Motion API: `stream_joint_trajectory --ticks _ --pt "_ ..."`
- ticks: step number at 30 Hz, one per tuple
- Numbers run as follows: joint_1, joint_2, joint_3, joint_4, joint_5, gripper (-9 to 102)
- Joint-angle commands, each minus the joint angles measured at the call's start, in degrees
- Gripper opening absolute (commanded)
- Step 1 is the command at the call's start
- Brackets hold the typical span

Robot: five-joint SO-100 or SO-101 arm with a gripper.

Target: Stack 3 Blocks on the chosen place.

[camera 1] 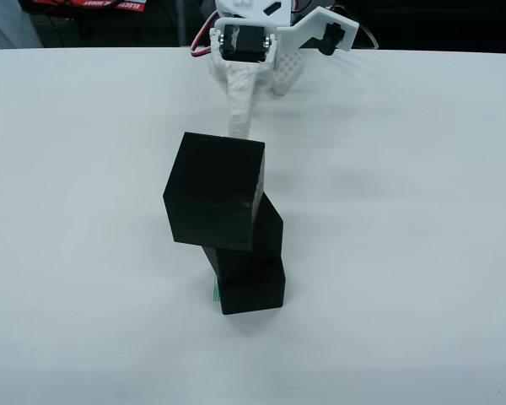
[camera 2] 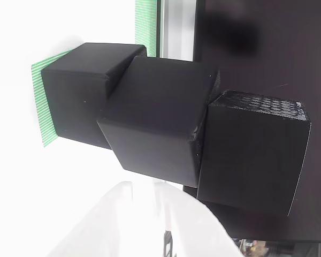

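The gripper (camera 1: 251, 101) is seen in the front view at the far edge of the white table (camera 1: 422, 253), behind the stack and clear of it. One white finger (camera 1: 240, 105) slants down toward the table surface just behind the top block; the second finger cannot be made out, so whether the jaws stand apart or together cannot be told. Nothing is seen held in them. The black servo (camera 1: 243, 40) sits in the white housing above the finger.

All three black cubes stand in one stack near the middle of the table. The bottom block (camera 1: 251, 285) rests on the green square (camera 1: 213, 291), of which a thin green sliver shows at the block's lower left edge in the front view. In the sideways close view the green square (camera 2: 44, 115) projects from under the bottom block (camera 2: 80, 93) along one side, so the block does not cover it squarely.

The middle block (camera 1: 270, 232) sits on the bottom block, turned out of line with it; in the close view (camera 2: 160, 120) its corner overhangs. The top block (camera 1: 213, 190) rests on the middle block, shifted left of the bottom block in the front view and turned again. In the close view the top block (camera 2: 254, 152) shows a fine mesh-like texture on one face.

A blurred white form (camera 2: 144, 225), not identifiable, lies at the lower edge of the close view.
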Motion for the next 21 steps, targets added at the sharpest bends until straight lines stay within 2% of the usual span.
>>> stream_joint_trajectory --ticks 1,21 --pt "-0.4 0.9 2.4 0.3 0.1 0" --pt "-2.3 1.0 2.4 0.4 0.4 0"
